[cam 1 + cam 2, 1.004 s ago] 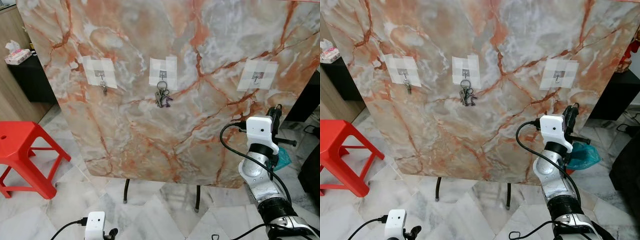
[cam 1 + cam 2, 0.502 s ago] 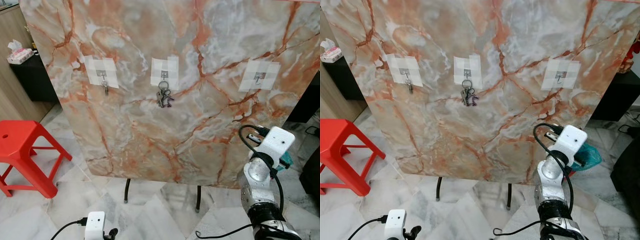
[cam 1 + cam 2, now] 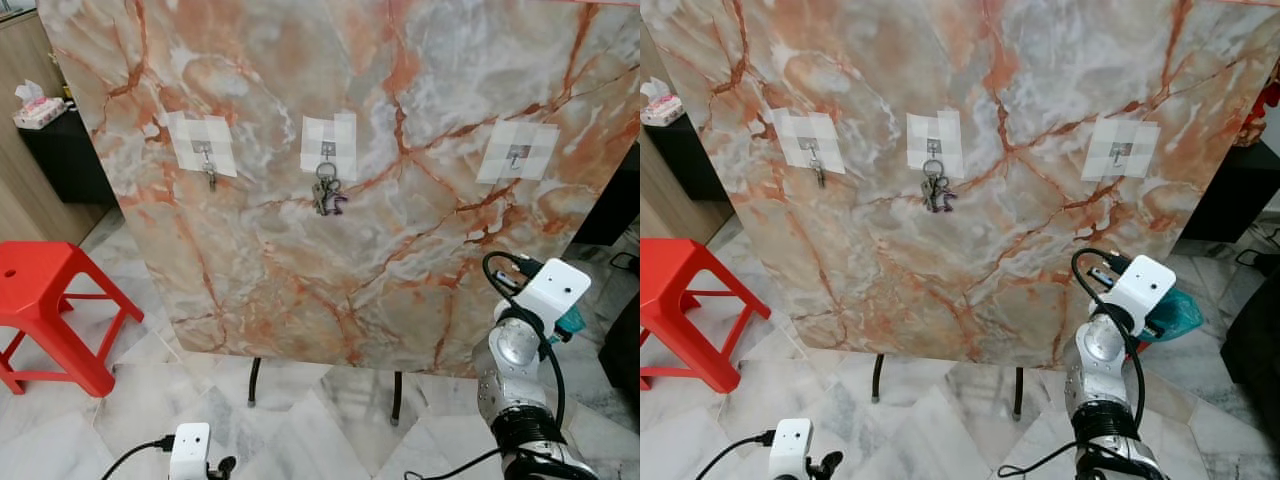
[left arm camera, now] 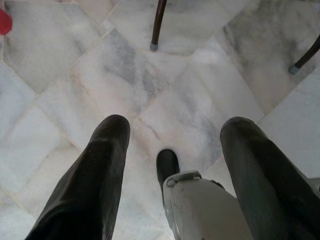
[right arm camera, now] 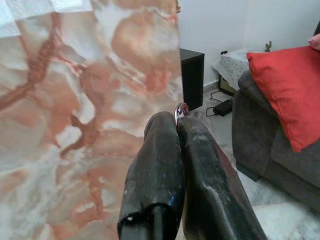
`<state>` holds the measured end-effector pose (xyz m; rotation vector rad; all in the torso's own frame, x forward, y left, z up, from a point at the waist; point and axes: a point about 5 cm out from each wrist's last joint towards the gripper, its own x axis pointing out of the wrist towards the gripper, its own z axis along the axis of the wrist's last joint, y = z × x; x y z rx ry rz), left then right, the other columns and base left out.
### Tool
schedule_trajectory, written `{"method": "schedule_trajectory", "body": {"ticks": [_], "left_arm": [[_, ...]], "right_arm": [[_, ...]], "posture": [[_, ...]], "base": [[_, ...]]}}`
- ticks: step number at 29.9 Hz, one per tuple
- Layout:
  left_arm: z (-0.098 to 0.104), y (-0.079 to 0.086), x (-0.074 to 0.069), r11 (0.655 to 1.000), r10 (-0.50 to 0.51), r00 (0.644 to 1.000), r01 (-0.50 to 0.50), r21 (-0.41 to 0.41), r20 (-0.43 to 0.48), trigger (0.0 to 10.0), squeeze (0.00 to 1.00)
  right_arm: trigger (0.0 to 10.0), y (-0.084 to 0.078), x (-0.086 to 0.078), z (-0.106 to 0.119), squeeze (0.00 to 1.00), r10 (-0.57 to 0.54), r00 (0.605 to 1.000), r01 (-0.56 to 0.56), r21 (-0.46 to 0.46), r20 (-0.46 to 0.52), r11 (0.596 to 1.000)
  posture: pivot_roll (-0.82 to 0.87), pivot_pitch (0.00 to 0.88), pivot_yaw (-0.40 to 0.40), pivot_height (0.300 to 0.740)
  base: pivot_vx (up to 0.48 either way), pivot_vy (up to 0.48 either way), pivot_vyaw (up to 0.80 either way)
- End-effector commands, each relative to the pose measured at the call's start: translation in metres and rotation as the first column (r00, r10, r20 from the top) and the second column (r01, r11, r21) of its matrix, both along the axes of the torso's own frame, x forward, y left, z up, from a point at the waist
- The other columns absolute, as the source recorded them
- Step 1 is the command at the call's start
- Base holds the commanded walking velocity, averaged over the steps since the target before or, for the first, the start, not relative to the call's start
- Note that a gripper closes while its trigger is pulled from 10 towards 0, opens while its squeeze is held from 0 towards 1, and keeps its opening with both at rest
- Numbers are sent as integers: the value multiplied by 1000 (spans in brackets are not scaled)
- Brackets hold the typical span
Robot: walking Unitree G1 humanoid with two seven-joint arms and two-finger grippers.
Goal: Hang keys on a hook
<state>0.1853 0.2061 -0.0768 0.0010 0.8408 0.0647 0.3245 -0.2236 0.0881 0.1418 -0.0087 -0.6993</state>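
While keys [image 3: 326, 194] hang, no writing shows.

Glossy marble-look board [image 3: 350, 250], metal keys [image 3: 326, 195]

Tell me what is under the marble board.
Under the marble board, two dark metal legs stand on the marble tile floor. The black furniture behind the board is partly covered by it.

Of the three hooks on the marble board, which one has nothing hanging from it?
The right hook, above the right gripper. The middle hook carries a key bunch; the left hook holds a single small key.
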Motion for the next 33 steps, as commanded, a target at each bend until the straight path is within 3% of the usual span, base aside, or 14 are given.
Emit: {"method": "schedule_trajectory", "body": {"ticks": [1,19,26,31,33], "left_arm": [[-1,0,-1,1000,3,1000,-3,-4,-3,10000,0],[0,0,0,1000,1,1000,-1,-8,-4,10000,0],[-1,-1,-2,1000,-3,1000,3,-16,-7,10000,0],[-1,0,-1,1000,-5,1000,5,-16,-6,10000,0],[-1,0,-2,1000,-7,1000,7,-15,-6,10000,0]], "right_arm": [[10000,-2,1,0,0,-6,1000,6,-6,-14,1000],[10000,0,2,1,0,-12,1000,12,-9,-15,1000],[10000,2,-1,-7,0,-16,998,16,-8,-64,1000],[10000,-3,-3,-5,0,-61,996,58,-35,-63,998],[10000,-7,-4,0,0,-86,995,80,-102,-54,992]], "posture": [[35,0,-52,740],[33,0,-50,740],[37,0,-47,740],[35,0,-45,740],[35,0,-43,740]], "base": [[270,0,0],[285,0,0],[0,0,0],[0,0,0],[0,0,0]]}}
